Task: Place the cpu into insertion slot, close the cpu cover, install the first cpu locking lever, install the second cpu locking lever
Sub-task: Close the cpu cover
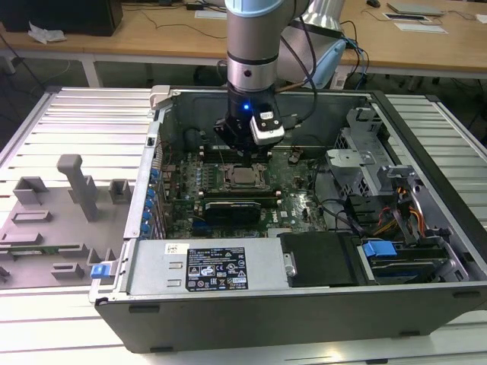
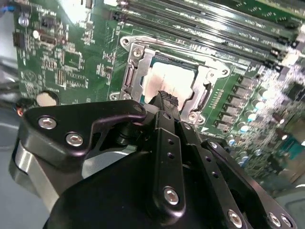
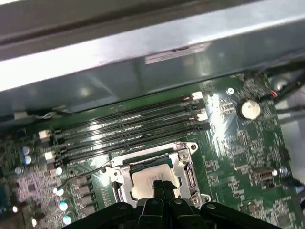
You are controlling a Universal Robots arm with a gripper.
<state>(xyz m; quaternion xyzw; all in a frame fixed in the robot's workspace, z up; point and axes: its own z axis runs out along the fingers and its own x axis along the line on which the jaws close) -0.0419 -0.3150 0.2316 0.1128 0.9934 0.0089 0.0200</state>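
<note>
Inside the open computer case (image 1: 304,323) on the worktop (image 1: 76,122), I have the end effector (image 1: 245,156) hanging low over the green circuit board (image 1: 297,201). Its fingers (image 3: 155,185) are pressed together with no gap that I can see, and nothing is held between them. The cpu (image 2: 167,80) lies flat in the insertion slot (image 3: 143,165). Its dull metal top shows through the window of the cpu cover (image 2: 130,71), which looks to be lying down over it in both wrist views.

In the exterior view the chip sits at 6 o'clock from the fingertips, just beside them and almost straight beneath; I can't tell whether they touch it. The chip is square, so there is no long axis to line up with. The memory slots (image 3: 128,129) lie at 12 o'clock from the socket in the exterior view. A thin wire lever (image 3: 88,171) runs off one socket corner; I judge it unlatched, though not confidently.
</note>
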